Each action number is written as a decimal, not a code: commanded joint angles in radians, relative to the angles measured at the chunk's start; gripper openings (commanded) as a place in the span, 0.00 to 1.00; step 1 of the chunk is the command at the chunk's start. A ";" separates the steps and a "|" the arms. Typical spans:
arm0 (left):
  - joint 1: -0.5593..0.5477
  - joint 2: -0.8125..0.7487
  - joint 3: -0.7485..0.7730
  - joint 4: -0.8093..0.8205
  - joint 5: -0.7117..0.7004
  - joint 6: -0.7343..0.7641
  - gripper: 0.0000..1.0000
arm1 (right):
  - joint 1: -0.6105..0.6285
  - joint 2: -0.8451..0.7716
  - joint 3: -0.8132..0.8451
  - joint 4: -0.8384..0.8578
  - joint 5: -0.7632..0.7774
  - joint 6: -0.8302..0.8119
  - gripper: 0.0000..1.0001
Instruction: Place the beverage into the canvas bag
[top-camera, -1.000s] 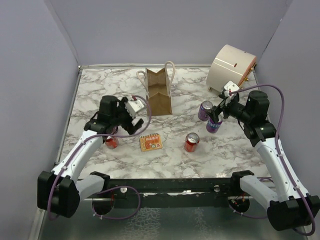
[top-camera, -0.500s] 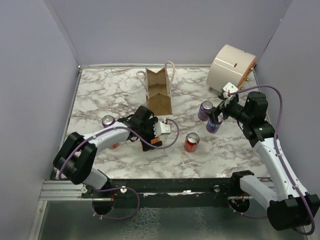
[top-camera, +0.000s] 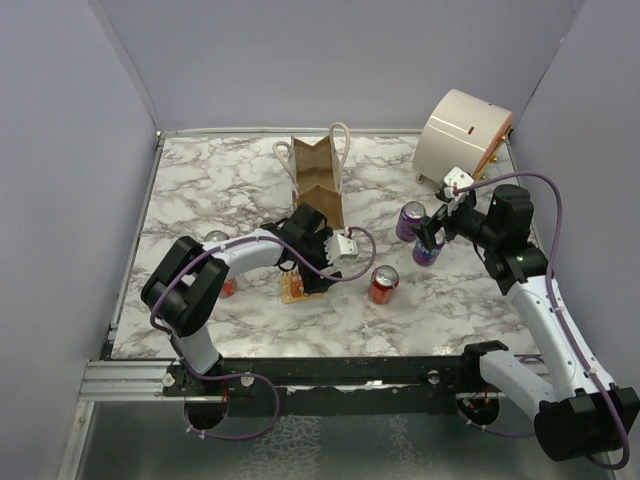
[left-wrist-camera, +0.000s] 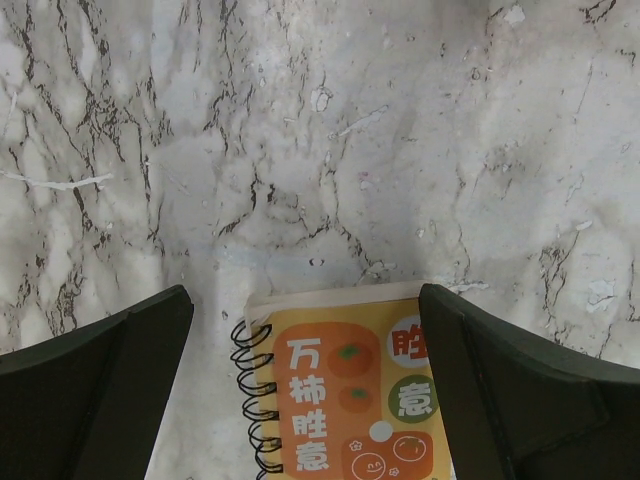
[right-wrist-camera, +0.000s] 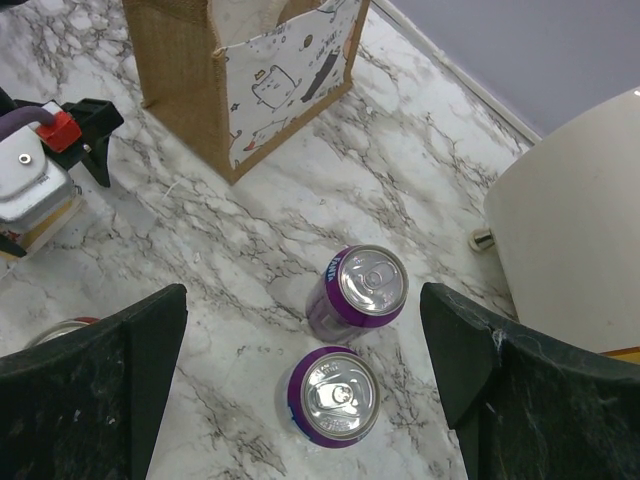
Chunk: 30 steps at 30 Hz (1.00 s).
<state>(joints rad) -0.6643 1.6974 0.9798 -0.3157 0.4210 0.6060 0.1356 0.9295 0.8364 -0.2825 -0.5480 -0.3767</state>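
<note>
The tan canvas bag (top-camera: 318, 188) stands upright at the back middle of the table, its top open; it also shows in the right wrist view (right-wrist-camera: 240, 80). Two purple cans (right-wrist-camera: 360, 290) (right-wrist-camera: 333, 397) stand side by side below my right gripper (right-wrist-camera: 303, 300), which is open and empty above them (top-camera: 428, 238). A red can (top-camera: 383, 284) stands in the middle front. My left gripper (left-wrist-camera: 305, 300) is open and empty, low over an orange spiral notebook (left-wrist-camera: 350, 410), just in front of the bag (top-camera: 312, 272).
A large cream drum-shaped container (top-camera: 462, 135) sits at the back right, close behind the purple cans. Two more cans, one silver-topped (top-camera: 215, 240) and one red (top-camera: 227, 287), stand at the left beside the left arm. Grey walls enclose the table.
My left arm has swung right, from over the left cans to over the notebook in front of the bag. The right arm and the cans have barely moved.
</note>
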 joint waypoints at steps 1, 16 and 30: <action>-0.021 0.043 0.015 -0.026 0.039 0.001 0.99 | -0.001 0.003 -0.013 0.036 0.004 -0.019 1.00; -0.023 -0.206 -0.167 -0.359 -0.127 0.128 0.76 | -0.001 0.016 -0.023 0.040 0.000 -0.031 1.00; 0.001 -0.420 -0.153 -0.565 -0.262 0.180 0.76 | -0.001 0.025 -0.022 0.039 0.003 -0.031 1.00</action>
<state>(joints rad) -0.6815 1.3560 0.7685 -0.8280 0.2359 0.7490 0.1356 0.9531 0.8165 -0.2684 -0.5476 -0.3981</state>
